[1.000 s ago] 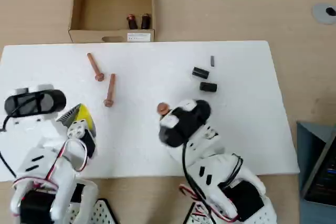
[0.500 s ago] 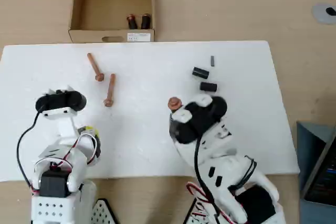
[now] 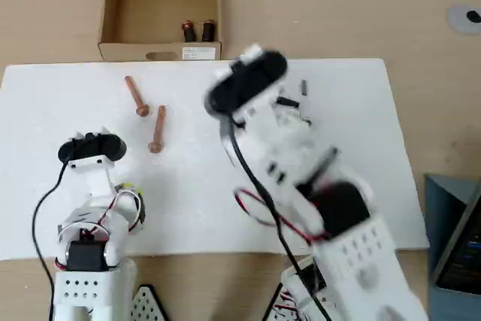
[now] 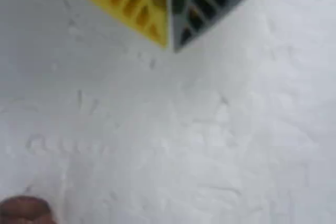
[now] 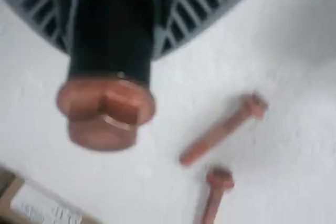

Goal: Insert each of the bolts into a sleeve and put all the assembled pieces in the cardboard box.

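The right claw (image 5: 115,43) is clamped on a black sleeve (image 5: 110,14) with a bolt (image 5: 105,111) in it, over the white mat (image 3: 75,110) near the cardboard box (image 3: 109,13). The left claw (image 4: 170,38) is pinched together with nothing in it.

Swung right tool (image 5: 114,45), clamped on sleeve (image 5: 111,24) with bolt (image 5: 105,111) in it, from mid-mat (image 3: 75,95) up toward box (image 3: 158,13). Shifted left tool (image 4: 169,30) slightly rightward, tucked under its wrist.
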